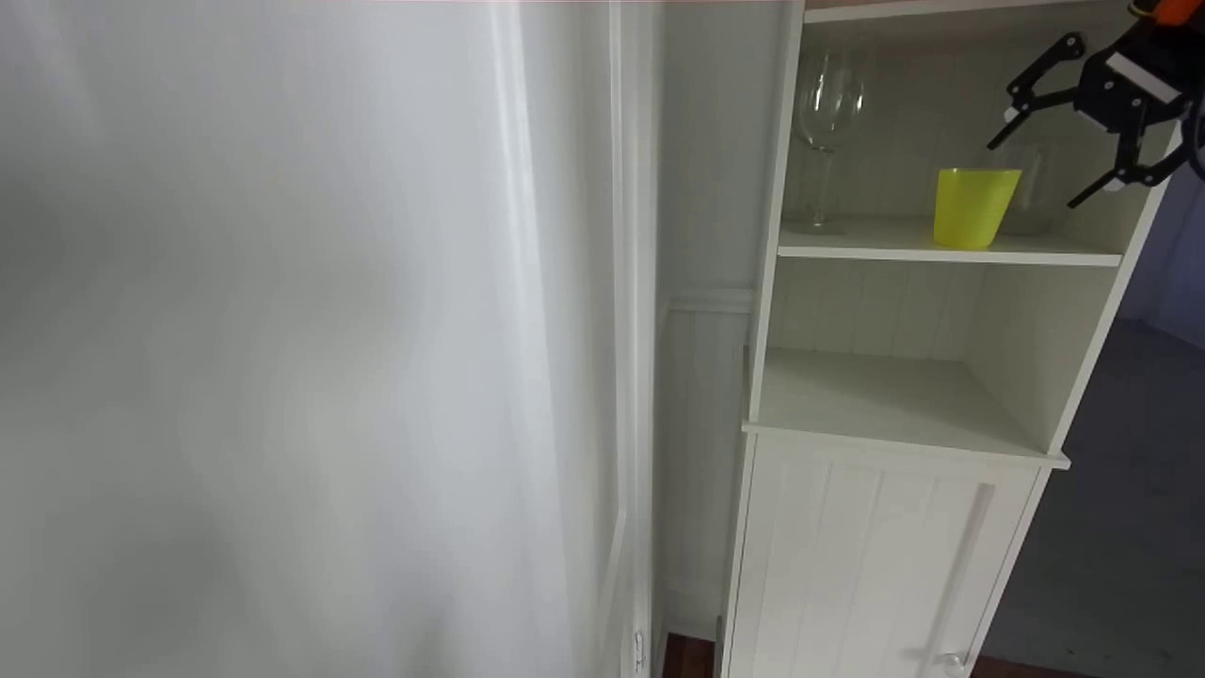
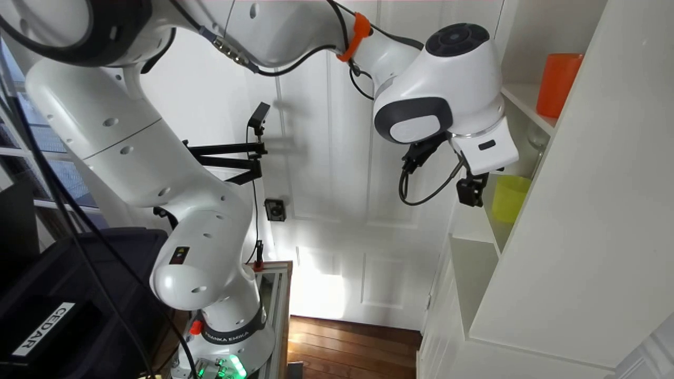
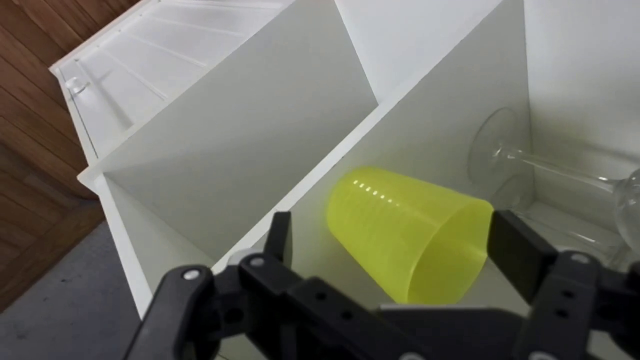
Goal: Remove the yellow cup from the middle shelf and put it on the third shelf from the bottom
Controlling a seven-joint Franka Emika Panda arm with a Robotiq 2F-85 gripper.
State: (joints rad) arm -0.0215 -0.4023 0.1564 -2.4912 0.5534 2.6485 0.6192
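One yellow cup [image 1: 974,212] standing on the middle shelf [image 1: 866,252]

The cup is standing upright near the shelf's front edge. The gripper [image 1: 1031,176] is hovering near it, holding its two fingers spread wide and pointing them toward the cup. In the wrist view, the cup is showing between those fingers. A clear wine glass [image 1: 825,137] is standing farther along the same shelf. In an exterior view, an orange cup [image 2: 559,84] is sitting on a higher shelf [image 2: 526,98].

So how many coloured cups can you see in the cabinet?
2: the yellow cup on the middle shelf, and an orange cup on the upper shelf. More may be hidden behind the cabinet side panel.
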